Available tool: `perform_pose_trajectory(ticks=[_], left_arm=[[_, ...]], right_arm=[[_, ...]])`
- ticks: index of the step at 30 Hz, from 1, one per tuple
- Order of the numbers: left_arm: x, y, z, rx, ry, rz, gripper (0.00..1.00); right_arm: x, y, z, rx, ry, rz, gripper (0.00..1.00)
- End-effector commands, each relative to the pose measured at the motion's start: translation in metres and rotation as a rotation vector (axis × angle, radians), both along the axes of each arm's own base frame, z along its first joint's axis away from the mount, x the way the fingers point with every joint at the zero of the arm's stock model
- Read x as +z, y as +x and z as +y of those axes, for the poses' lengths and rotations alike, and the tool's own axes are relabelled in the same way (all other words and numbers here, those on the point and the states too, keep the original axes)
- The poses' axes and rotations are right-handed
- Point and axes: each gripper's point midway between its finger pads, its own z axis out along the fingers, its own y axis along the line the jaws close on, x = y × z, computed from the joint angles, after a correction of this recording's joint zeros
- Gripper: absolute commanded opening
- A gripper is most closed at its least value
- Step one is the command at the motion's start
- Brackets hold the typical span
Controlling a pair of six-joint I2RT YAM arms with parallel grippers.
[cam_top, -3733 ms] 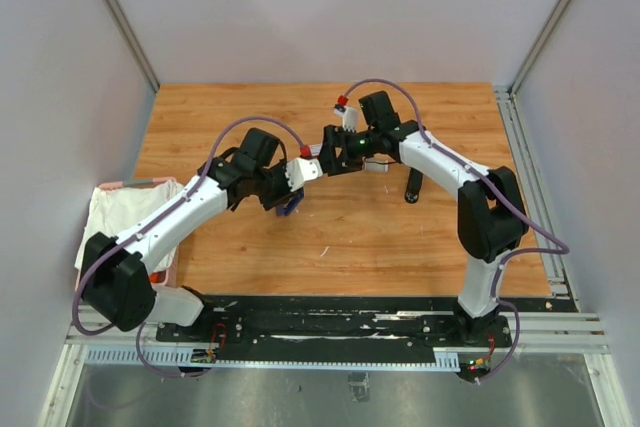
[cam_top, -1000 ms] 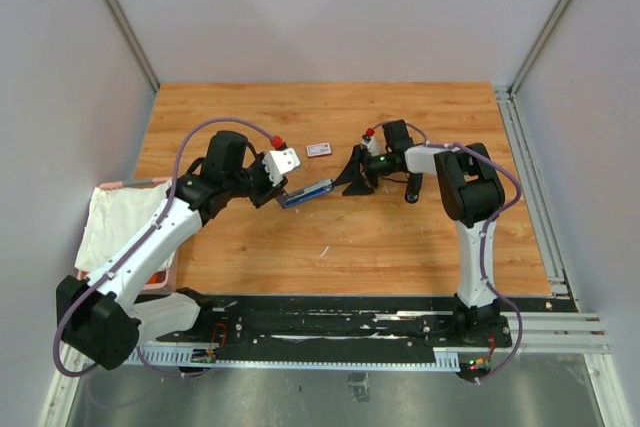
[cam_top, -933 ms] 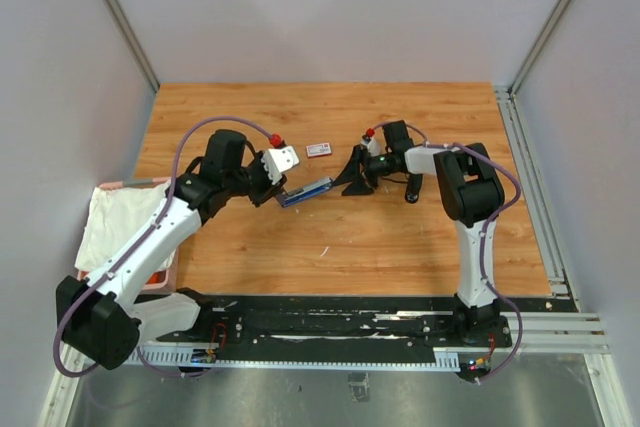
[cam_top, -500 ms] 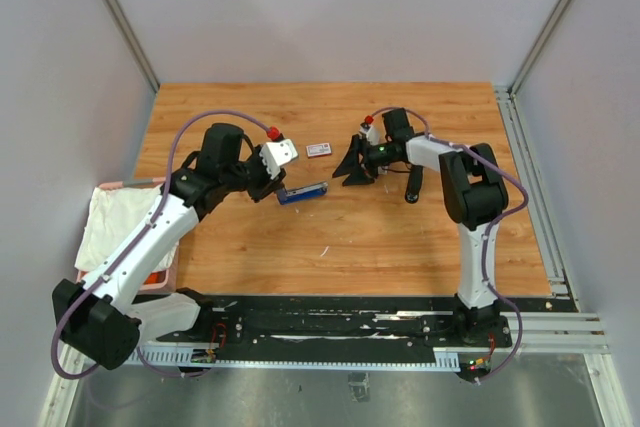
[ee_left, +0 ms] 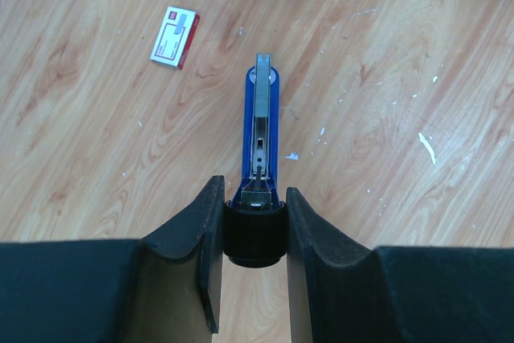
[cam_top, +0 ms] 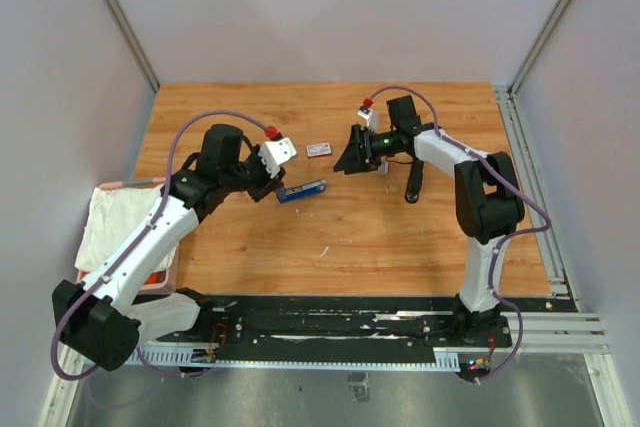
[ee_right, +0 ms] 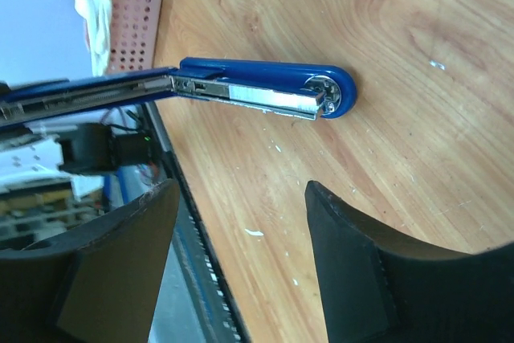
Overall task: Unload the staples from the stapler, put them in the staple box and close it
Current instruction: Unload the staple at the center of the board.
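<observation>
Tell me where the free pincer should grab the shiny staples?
Probably the staples near the rounded tip of the stapler, where they lie bare in the open channel. Come from above, pinching the long thin sides; the left pincer holds the rear.

Left jaws clamped (arm (cam_top: 150, 232) extended); right jaws wide apart
</observation>
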Motion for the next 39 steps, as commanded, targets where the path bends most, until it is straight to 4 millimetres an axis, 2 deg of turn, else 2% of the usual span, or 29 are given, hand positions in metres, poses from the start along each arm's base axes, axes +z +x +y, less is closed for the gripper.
perform_pose_trajectory(ticks=[1, 9, 14, 17, 18, 21, 29, 39], left_arm=[[0.04, 0.01, -0.006, 0.012, -0.091, -0.128, 0.0], [0.069, 0.011, -0.009, 0.008, -0.125, -0.159, 0.0], [0.085, 0.017, -0.008, 0.07, -0.17, -0.147, 0.0], [0.09, 0.019, -0.008, 0.099, -0.194, -0.126, 0.0], [0.091, 0.02, -0.008, 0.11, -0.2, -0.121, 0.0], [0.093, 0.023, -0.007, 0.138, -0.215, -0.107, 0.0], [0.092, 0.034, -0.009, 0.242, -0.261, -0.018, 0.0], [0.093, 0.035, -0.02, 0.271, -0.341, 0.078, 0.0]], right_arm=[[0.014, -0.011, 0.0, 0.12, -0.022, -0.247, 0.68], [0.017, -0.002, -0.01, 0.192, -0.092, -0.55, 0.71], [0.035, -0.003, -0.009, 0.223, -0.14, -0.836, 0.73], [0.042, -0.01, -0.008, 0.236, -0.14, -0.993, 0.74], [0.052, -0.009, -0.006, 0.232, -0.127, -1.056, 0.74], [0.058, -0.017, -0.002, 0.235, -0.125, -1.159, 0.75], [0.067, -0.04, 0.027, 0.269, -0.135, -1.182, 0.75], [0.062, -0.056, 0.051, 0.329, -0.173, -1.229, 0.76]])
